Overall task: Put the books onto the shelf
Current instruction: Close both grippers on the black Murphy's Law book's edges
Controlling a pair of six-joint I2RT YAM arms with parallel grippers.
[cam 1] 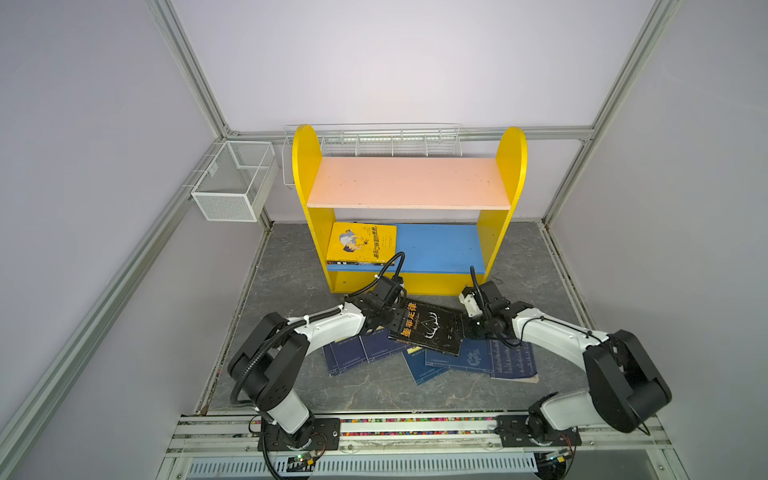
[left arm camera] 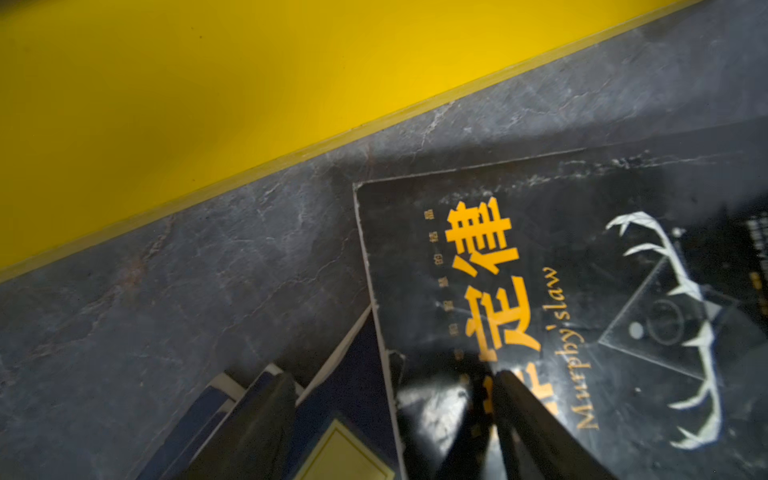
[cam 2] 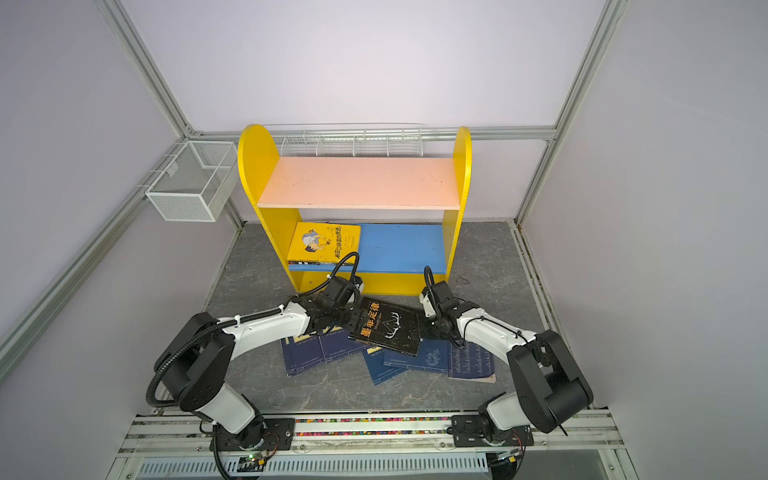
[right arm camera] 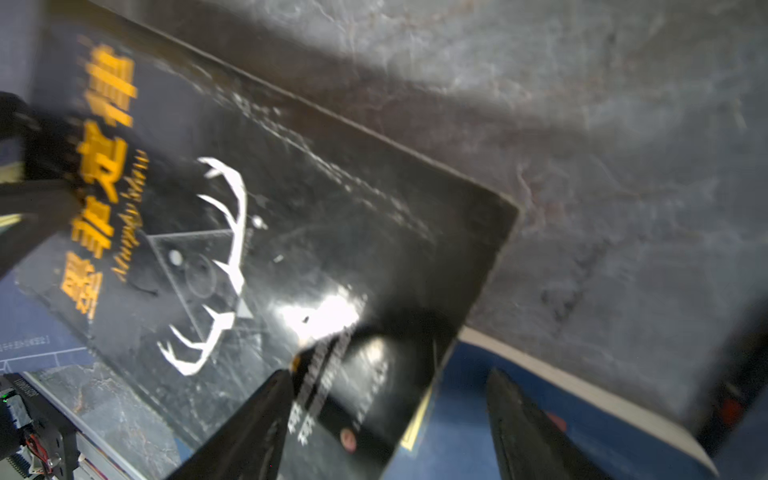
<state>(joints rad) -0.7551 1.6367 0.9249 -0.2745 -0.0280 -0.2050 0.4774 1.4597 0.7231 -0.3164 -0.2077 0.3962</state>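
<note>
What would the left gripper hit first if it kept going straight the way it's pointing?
The black book: its edge lies between the open fingers of the left gripper. Beyond that, probably the shelf, though depth is unclear.

- A black book (left arm camera: 582, 316) lay cover up, showing an orange Chinese title, the words "Murphy's law" and a white antler drawing.
- The left gripper (left arm camera: 394, 376) straddled the black book's long edge with its jaws spread apart. One dark finger (left arm camera: 528, 419) was over the cover beside the title, and the other was just off that edge.
- Navy books (left arm camera: 353, 386) with white page edges stuck out from under the black book, beneath the finger that was off its edge. One bore a yellow label (left arm camera: 340, 457).
- The grey marbled table (left arm camera: 187, 311) lay bare around the black book's corner.
- The shelf (left arm camera: 166, 104), seen only as a yellow board, ran past that corner, apart from the black book, with a strip of table between them.
</note>
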